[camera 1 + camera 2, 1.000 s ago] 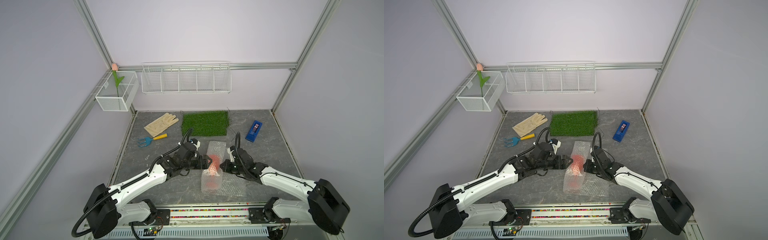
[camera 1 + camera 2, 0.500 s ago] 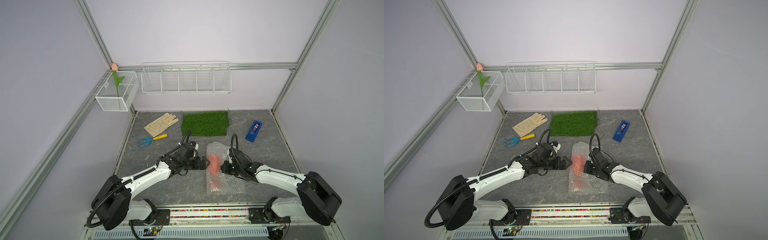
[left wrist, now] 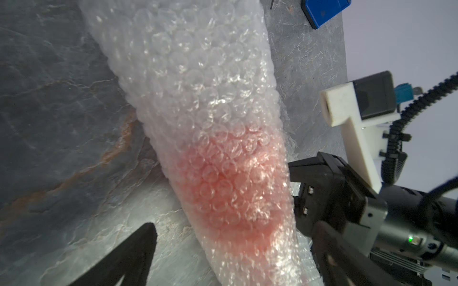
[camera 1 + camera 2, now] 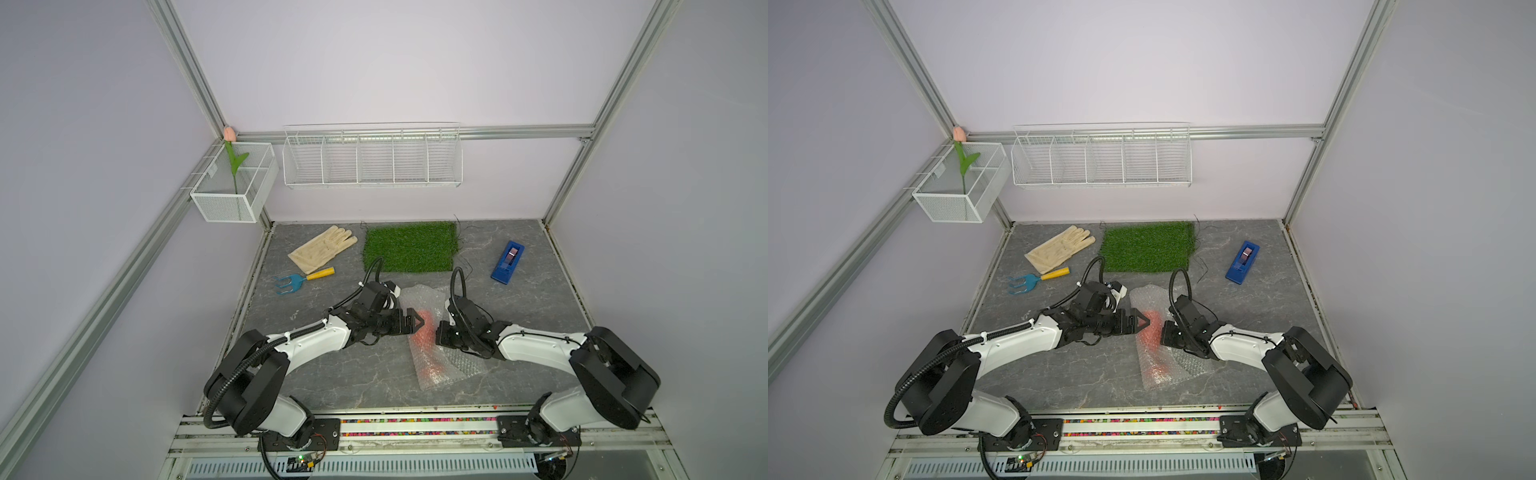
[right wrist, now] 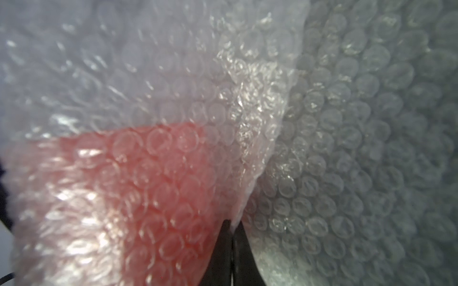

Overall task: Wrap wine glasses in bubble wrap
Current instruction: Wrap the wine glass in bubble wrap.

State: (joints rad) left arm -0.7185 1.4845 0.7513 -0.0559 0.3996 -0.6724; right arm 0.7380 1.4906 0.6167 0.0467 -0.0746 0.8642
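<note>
Inspector: Report the claws.

Operator: The left claw [image 4: 415, 322] has finished spreading its jaws over the last second. They now stand wide and grip nothing. The right claw [image 5: 233, 226] is clamped tight on a fold of the bubble wrap [image 4: 420, 296], as the right wrist view shows.

Inspector: Location of the goblet?

Operator: The orange-red goblet [image 4: 424, 332] lies on its side inside the wrap, between the two claws. It is just ahead of the left claw's tips and beside the right claw's pinch. Its colour shows through the film in both wrist views. Whether the ends of the roll are closed cannot be told.

Inspector: Significance of the release?

Operator: In my judgement the left claw has let go of the roll, so the right claw is now the only hold. The roll is formed but unsecured, and a loose flap lies flat beneath the right claw's wrist. If the pinch slips, the film may spring open.

Inspector: Next requirement?

Operator: Probably a fresh left-claw grip to tuck or turn the roll. The blue tape dispenser [image 4: 507, 262] lies well beyond the right claw, untouched.
</note>
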